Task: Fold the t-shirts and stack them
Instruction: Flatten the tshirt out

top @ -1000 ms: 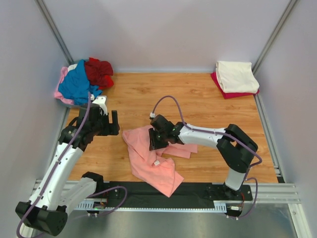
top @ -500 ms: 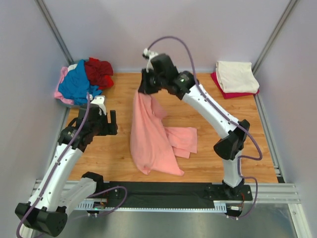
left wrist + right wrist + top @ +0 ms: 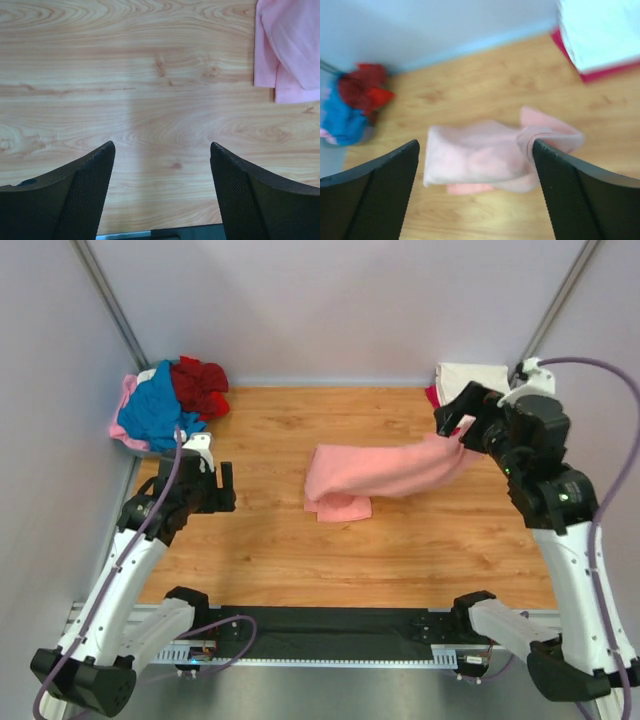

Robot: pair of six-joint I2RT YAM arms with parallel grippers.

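And right pincer (image 3: 475,144) is spread wide, pink shirt (image 3: 380,472) stretched just ahead of it; left pincer (image 3: 161,146) gapes above counter (image 3: 150,75).

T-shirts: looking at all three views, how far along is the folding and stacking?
Done: a folded cream shirt sits on a folded dark red shirt in the far right corner. In hand: the salmon-pink shirt is stretched through the air from mid-table toward the right gripper, unfolded; the right gripper and left gripper are both open, holding nothing. Left: the blue shirt, crumpled red shirt and pale pink shirt heaped far left.
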